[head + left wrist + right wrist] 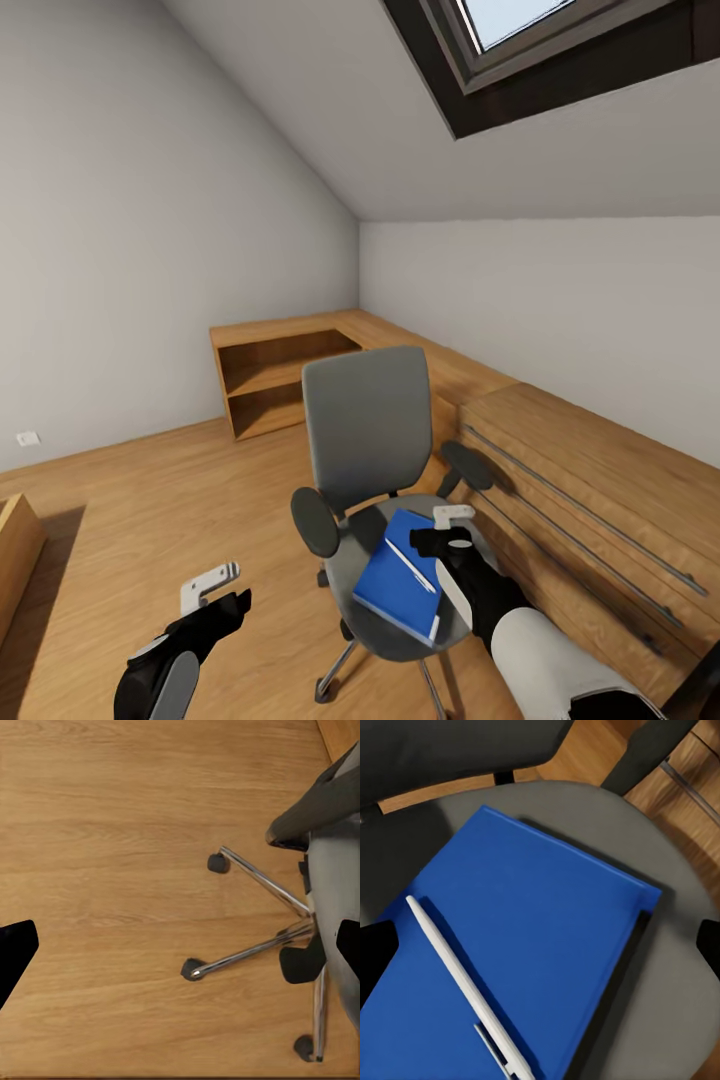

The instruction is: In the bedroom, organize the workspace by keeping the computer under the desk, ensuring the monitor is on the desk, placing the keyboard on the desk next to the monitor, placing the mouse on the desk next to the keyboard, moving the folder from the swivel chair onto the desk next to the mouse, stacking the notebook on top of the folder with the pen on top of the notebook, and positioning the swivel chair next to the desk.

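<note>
— How are the fingers?

— The right gripper [452,522] is spread wide just above the folder [400,577], gripping nothing. The left gripper [215,583] is spread too, empty, hanging over bare floor [130,520] beside the chair's legs [255,952].

— And the folder?

— Flat on the seat of the swivel chair [366,430], a white pen [465,990] lying across its blue cover. A low wooden cabinet [600,500] runs along the wall behind.
</note>
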### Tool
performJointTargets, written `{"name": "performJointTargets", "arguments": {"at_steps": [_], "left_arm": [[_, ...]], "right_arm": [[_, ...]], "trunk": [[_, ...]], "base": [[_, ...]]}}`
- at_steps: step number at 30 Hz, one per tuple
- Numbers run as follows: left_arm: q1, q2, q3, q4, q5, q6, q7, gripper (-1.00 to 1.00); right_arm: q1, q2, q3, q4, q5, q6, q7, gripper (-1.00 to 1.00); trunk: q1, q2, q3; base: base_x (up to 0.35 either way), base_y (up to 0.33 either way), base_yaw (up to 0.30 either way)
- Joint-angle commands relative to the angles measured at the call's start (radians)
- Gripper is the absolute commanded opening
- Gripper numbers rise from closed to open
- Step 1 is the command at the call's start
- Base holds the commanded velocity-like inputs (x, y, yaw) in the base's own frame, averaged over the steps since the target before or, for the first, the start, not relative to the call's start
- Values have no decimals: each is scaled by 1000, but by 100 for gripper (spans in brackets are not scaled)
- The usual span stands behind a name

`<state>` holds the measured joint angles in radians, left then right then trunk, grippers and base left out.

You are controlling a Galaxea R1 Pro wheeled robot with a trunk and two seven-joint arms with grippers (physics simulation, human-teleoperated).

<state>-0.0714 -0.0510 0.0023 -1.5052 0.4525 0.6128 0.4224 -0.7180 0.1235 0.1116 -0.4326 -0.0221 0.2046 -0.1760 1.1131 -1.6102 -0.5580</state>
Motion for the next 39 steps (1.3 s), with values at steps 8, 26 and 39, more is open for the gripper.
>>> {"name": "performJointTargets", "arguments": {"at_steps": [8,26,39], "left_arm": [[-1,2,1,40,8,12,9,100],[-1,-7,1,33,-3,2,10,100],[-1,-7,1,26,-1,6,12,100]], "right_arm": [[0,9,8,8,-10,9,-12,100],[2,10,28,-10,0,181,6,100],[2,1,20,0,-2,174,-9,100]], "trunk": [[31,-57,-26],[77,-141,-64],[100,-183,-83]], "base": [[0,0,0],[0,0,0],[0,0,0]]}}
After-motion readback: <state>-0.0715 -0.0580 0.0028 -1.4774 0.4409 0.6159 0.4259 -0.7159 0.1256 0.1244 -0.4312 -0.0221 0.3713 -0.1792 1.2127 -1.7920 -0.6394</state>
